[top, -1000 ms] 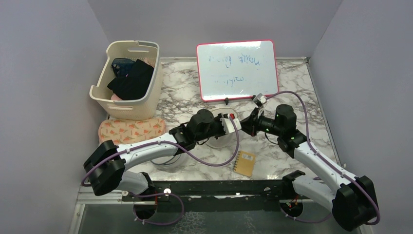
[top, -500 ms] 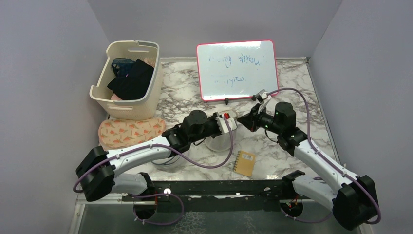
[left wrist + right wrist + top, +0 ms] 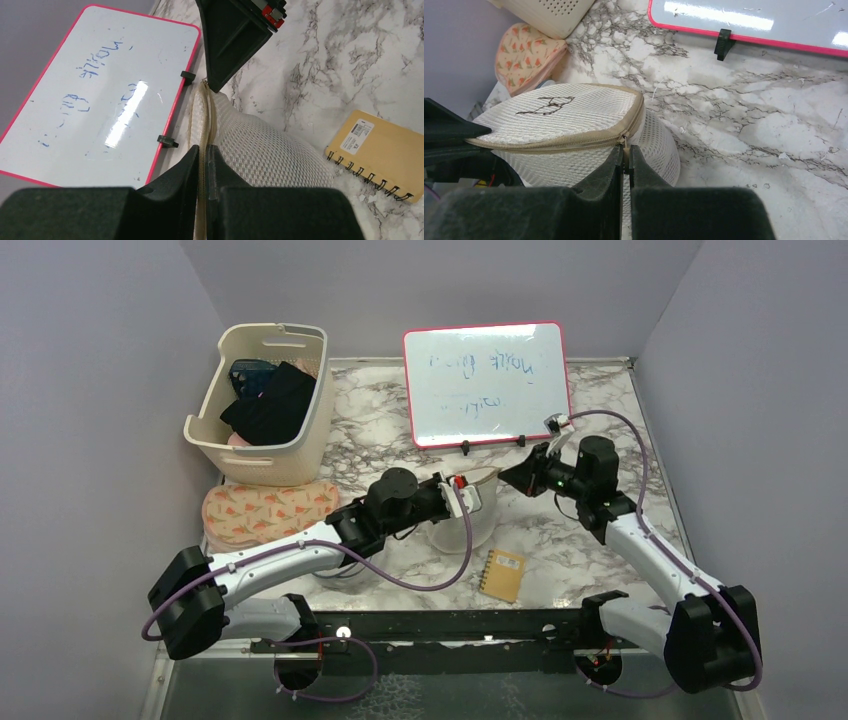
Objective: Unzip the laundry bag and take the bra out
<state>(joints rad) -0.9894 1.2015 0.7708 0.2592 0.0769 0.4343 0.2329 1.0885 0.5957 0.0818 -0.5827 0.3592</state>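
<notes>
While pinched, white mesh laundry bag

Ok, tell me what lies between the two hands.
The tan zipper seam of the laundry bag, running from left hand to right hand; see left wrist view.

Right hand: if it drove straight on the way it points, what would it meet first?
The laundry bag: the right hand is shut on its zipper pull, so going on presses into the mesh side. The left hand, on the far rim, likely comes next.

White mesh laundry bag stands upright on the table, tan zip rimming lid.
</notes>
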